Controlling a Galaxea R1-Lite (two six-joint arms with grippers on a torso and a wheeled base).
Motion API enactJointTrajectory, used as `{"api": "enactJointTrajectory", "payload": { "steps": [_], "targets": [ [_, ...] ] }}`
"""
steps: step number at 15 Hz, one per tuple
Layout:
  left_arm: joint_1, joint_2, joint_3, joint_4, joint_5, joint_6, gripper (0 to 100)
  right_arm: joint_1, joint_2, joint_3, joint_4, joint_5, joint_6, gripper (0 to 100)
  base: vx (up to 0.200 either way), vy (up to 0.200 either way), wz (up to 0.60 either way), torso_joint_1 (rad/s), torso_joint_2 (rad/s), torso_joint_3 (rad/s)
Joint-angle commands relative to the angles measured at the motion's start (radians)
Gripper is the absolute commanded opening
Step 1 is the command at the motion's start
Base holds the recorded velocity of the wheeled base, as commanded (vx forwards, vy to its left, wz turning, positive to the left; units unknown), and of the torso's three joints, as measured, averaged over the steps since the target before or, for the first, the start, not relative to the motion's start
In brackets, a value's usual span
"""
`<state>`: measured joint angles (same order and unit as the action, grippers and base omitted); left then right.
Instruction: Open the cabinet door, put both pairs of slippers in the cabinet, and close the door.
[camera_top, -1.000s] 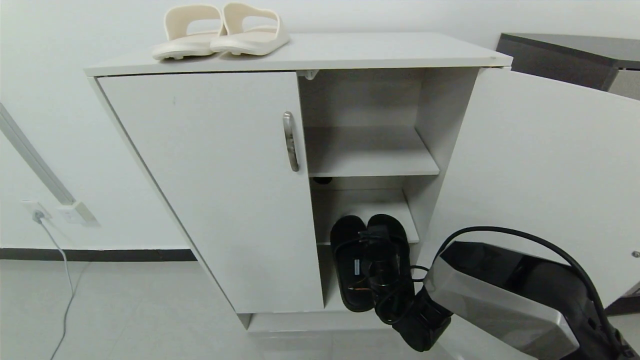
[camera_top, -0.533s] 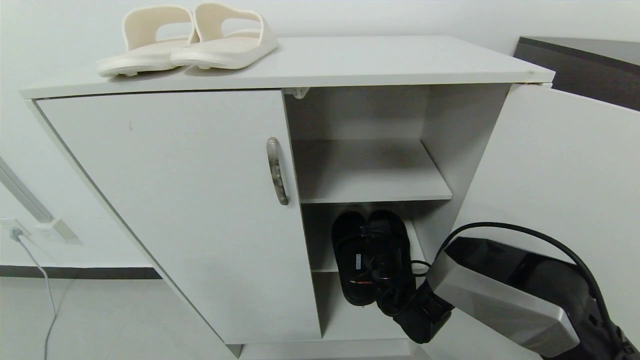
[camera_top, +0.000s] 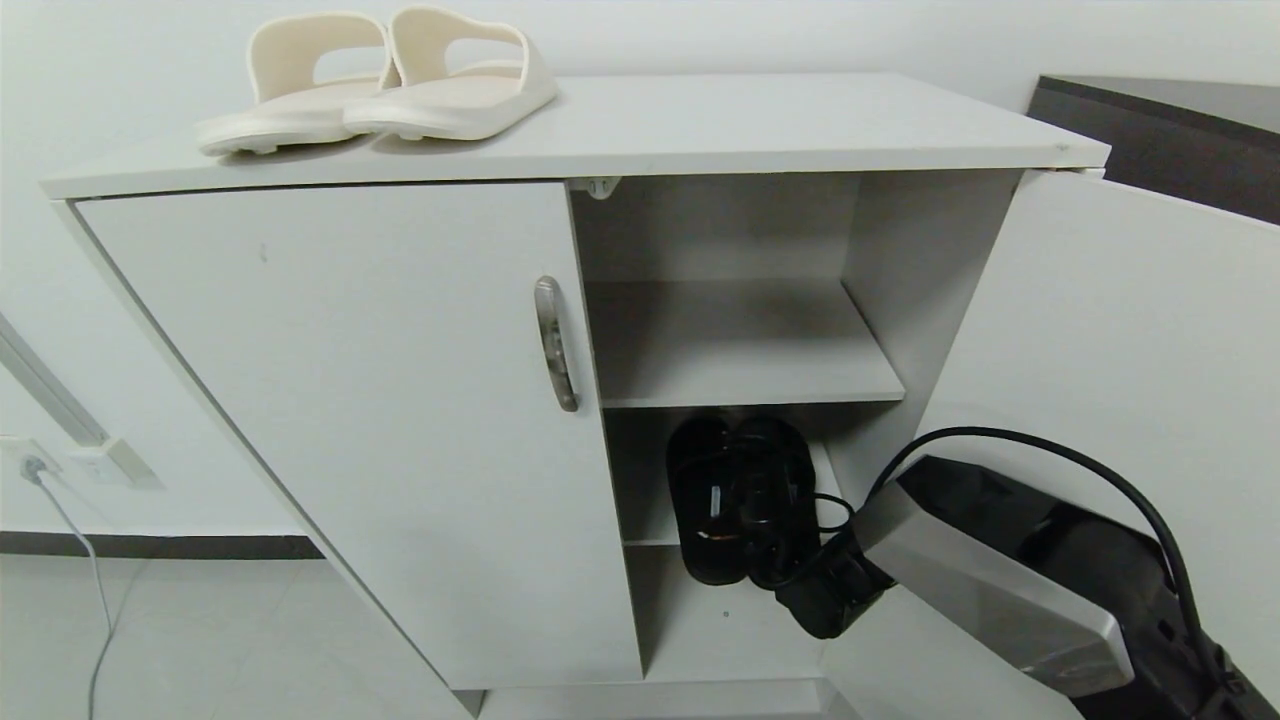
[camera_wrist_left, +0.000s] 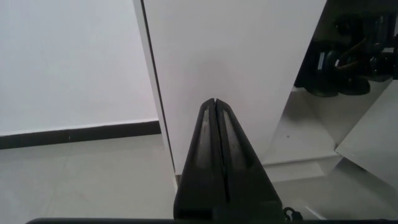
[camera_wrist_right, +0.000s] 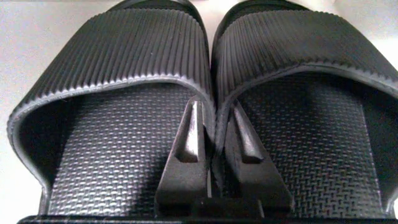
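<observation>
R gripper: clenched on the black slippers, fingers pinching the two touching inner side walls so both shoes ride as one. L gripper: fingers pressed together, nothing held, low in front of the closed L door, well apart from the pair. Black pair: inside the R compartment at lower-shelf level, side by side, long axis running front-to-back, toes toward the cabinet's rear, heels past the shelf's front edge toward the claw. Whether soles rest on the shelf or hang just above it: can't tell. Judgement: pair lies straight ahead of the R claw, so the next move is prob. a short push along that axis, then let go; risk is heels left overhanging and fouling the door. R door: swung wide open, beside the R arm. L door handle: vertical metal bar at the inner edge. Upper shelf: directly above the black pair. Cabinet top: cream slippers, side by side at the L end, not yet stowed, up and L of the R claw; L arm looks nearer by side.
</observation>
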<state>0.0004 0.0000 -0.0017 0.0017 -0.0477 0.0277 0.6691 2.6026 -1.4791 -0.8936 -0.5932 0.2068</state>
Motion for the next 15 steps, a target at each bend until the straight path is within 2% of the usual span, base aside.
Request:
{"api": "enactJointTrajectory", "payload": {
  "steps": [1, 7, 13, 14, 15],
  "targets": [
    [0.001, 0.002, 0.0, 0.0, 0.0, 0.0, 0, -0.016, 0.033, -0.064, 0.019, 0.003, -0.003, 0, 0.0, 0.0, 0.0, 0.0, 0.0, 0.0],
    [0.001, 0.002, 0.0, 0.0, 0.0, 0.0, 0, -0.051, 0.096, -0.24, 0.113, 0.003, -0.006, 0, 0.0, 0.0, 0.0, 0.0, 0.0, 0.0],
    [0.001, 0.002, 0.0, 0.0, 0.0, -0.002, 0, -0.056, 0.102, -0.257, 0.133, 0.024, -0.009, 0, 0.0, 0.0, 0.0, 0.0, 0.0, 0.0],
    [0.001, 0.002, 0.0, 0.0, 0.0, 0.0, 0, -0.056, 0.102, -0.257, 0.133, 0.024, -0.009, 100, 0.0, 0.0, 0.0, 0.0, 0.0, 0.0],
    [0.001, 0.002, 0.0, 0.0, 0.0, 0.0, 0, -0.056, 0.102, -0.254, 0.133, 0.024, -0.009, 100, 0.0, 0.0, 0.0, 0.0, 0.0, 0.0]
  ]
}}
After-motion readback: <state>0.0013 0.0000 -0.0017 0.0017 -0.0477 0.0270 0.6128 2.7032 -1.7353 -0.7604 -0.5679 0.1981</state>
